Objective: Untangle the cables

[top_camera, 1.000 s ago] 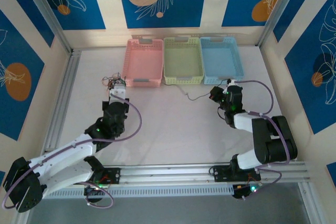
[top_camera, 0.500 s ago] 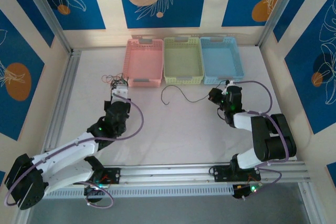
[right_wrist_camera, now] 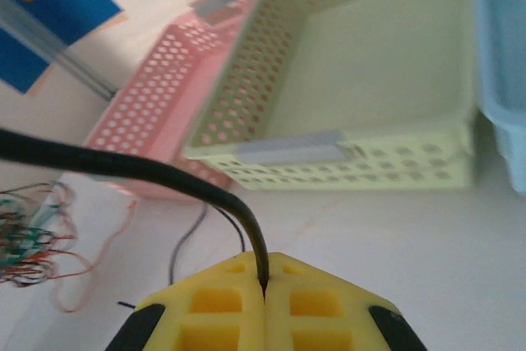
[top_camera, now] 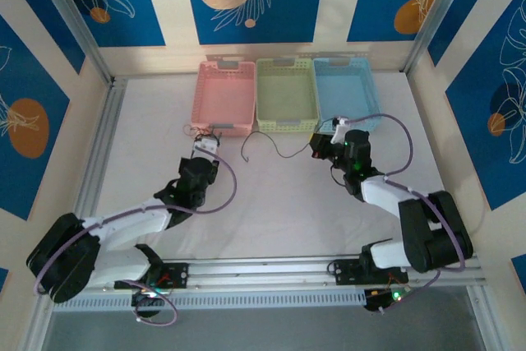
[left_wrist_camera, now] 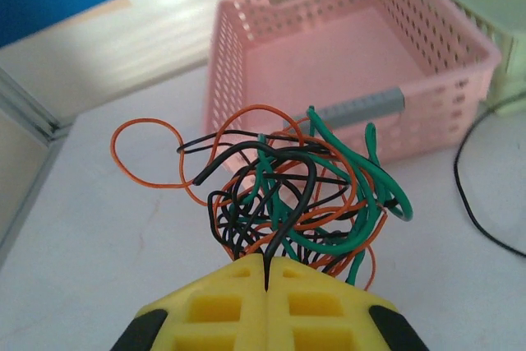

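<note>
Just beside pink basket (left_wrist_camera: 345,59), tangled cables (left_wrist_camera: 306,195)

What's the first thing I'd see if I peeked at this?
A messy orange, black and green knot of cables, pinched in the left gripper right by the pink basket. Next, the right gripper pinching one black cable near the green basket, with the blue basket beside it.
</note>
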Controlling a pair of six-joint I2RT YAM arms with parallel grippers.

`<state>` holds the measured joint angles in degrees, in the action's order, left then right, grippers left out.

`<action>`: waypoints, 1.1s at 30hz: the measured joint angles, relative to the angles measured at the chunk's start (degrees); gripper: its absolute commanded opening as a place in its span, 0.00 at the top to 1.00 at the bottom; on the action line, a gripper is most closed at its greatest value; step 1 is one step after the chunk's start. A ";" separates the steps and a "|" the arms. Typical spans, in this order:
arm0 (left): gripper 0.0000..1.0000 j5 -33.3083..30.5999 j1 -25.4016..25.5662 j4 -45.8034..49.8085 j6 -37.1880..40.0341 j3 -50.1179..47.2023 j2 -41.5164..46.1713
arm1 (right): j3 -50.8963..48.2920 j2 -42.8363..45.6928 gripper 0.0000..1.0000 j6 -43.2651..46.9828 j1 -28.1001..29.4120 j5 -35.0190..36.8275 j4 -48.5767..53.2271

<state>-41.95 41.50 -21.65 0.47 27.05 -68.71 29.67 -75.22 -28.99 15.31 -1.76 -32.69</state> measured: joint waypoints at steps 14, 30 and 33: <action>1.00 2.99 -0.90 -1.25 -1.68 -0.57 2.16 | 32.81 5.11 1.00 9.55 2.62 6.23 22.58; 1.00 3.04 -0.90 -1.40 -1.68 -0.57 2.16 | 64.61 -17.38 1.00 10.29 -2.32 7.85 30.91; 1.00 3.21 -0.90 -1.38 -1.68 -0.57 2.16 | 69.55 -21.70 1.00 9.46 -2.89 7.80 31.21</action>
<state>-38.74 40.60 -23.03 -1.21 26.48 -66.54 99.22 -96.92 -19.53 12.43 6.04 -1.48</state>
